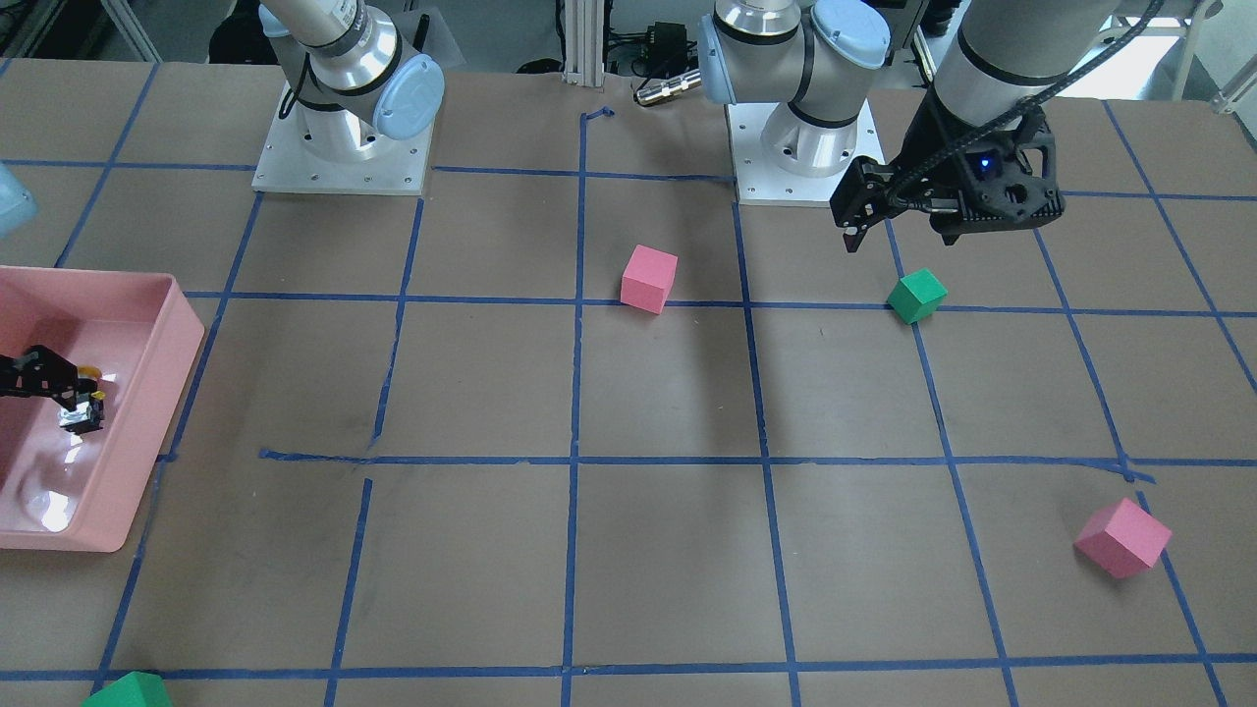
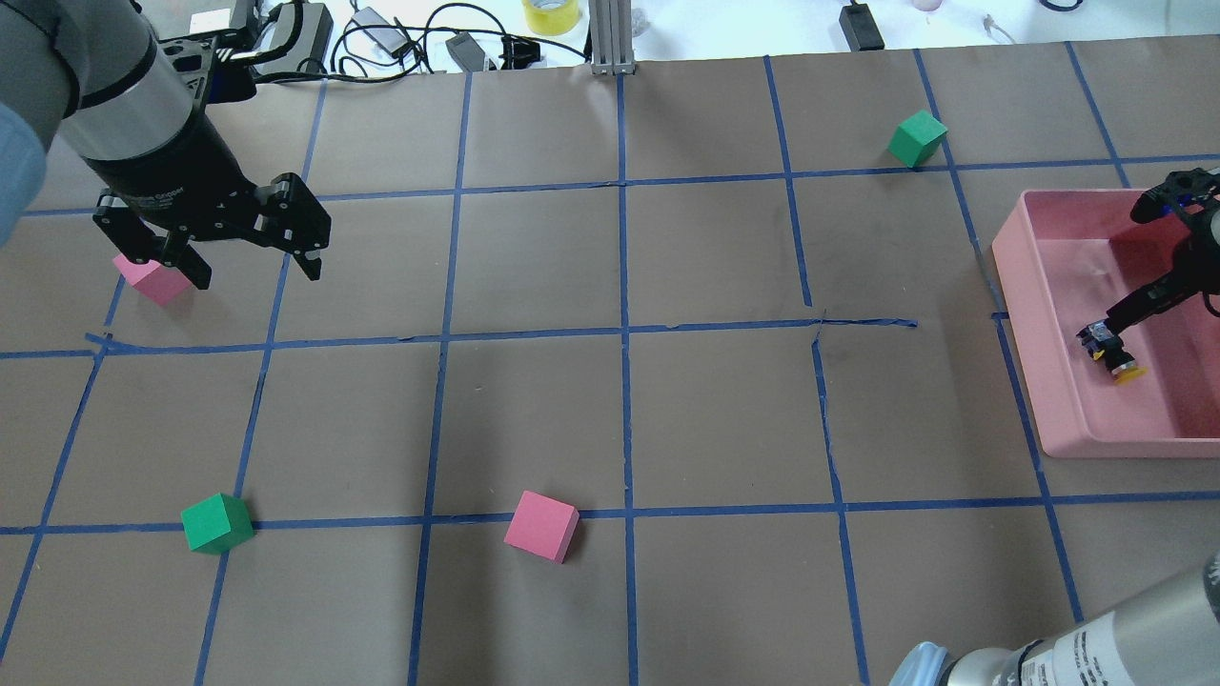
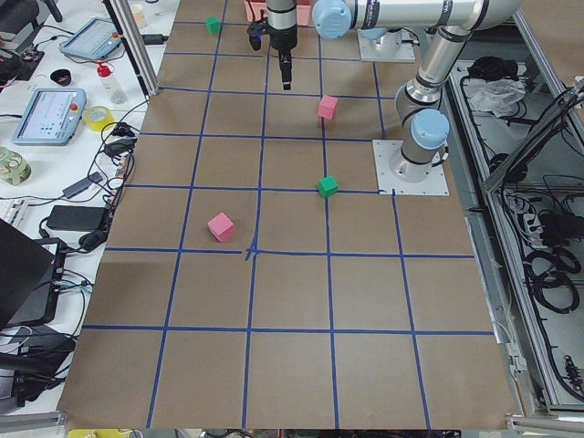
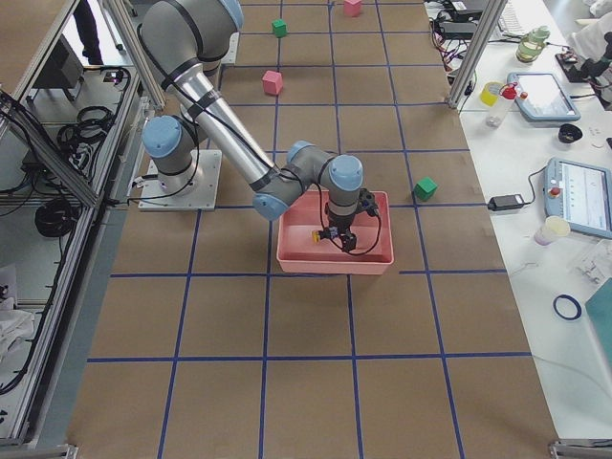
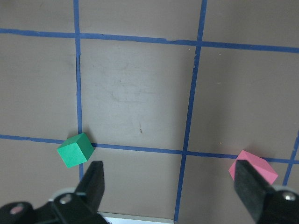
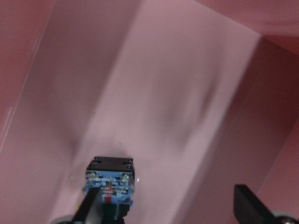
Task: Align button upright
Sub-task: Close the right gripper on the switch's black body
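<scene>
The button (image 2: pixel 1108 351) lies tilted on the floor of the pink bin (image 2: pixel 1039 381), black body and silvery-blue contact block up, yellow cap (image 2: pixel 1130 373) lower down. In the right wrist view the contact block (image 6: pixel 110 184) faces the camera, right at the left finger (image 6: pixel 88 207). My right gripper (image 6: pixel 170 210) is open inside the bin, with the button at one finger and not between the two. My left gripper (image 2: pixel 253 269) is open and empty, hovering over the table far from the bin; it also shows in the left wrist view (image 5: pixel 173 186).
Pink cubes (image 2: pixel 152 281) (image 2: pixel 541 526) and green cubes (image 2: pixel 217 522) (image 2: pixel 918 138) lie scattered on the brown, blue-taped table. The left gripper hangs high between a pink cube (image 5: pixel 254 168) and a green cube. The bin's walls (image 1: pixel 172 383) stand around the right gripper.
</scene>
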{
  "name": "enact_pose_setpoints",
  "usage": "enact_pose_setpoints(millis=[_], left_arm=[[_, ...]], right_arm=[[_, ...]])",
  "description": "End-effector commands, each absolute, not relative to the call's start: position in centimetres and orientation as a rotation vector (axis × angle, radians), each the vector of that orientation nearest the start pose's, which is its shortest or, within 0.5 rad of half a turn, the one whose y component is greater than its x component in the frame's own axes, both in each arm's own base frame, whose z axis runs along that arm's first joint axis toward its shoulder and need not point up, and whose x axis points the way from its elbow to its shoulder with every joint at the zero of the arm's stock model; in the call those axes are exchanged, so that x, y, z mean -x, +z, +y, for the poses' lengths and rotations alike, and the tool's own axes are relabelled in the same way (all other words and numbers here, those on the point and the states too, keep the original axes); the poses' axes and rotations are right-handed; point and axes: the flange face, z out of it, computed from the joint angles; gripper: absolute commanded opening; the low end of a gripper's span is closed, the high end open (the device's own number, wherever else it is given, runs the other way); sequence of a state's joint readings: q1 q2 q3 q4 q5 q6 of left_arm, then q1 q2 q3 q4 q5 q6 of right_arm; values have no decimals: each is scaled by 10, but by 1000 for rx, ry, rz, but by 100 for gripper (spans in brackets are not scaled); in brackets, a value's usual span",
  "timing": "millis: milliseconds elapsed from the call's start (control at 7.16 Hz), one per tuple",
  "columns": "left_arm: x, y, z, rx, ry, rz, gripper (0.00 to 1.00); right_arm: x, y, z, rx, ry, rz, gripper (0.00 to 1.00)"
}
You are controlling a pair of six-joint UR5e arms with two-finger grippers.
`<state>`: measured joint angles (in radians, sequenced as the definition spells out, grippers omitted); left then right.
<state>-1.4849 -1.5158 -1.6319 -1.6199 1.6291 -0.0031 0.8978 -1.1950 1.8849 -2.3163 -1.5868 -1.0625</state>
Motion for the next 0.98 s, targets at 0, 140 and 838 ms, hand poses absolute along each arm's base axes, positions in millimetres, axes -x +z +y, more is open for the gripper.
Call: enact_pose_setpoints(millis=[0,140,838], left_arm=[[87,480,-472,135,89,3081,100],[87,479,-474,137,89,3083,100],[86,476,-476,137,89,3081,100]], right_arm=[[243,211,-521,616,-41,3111,100],[241,208,-519,615,-37,3106,100],[232,188,-507,612,6,3075,100]])
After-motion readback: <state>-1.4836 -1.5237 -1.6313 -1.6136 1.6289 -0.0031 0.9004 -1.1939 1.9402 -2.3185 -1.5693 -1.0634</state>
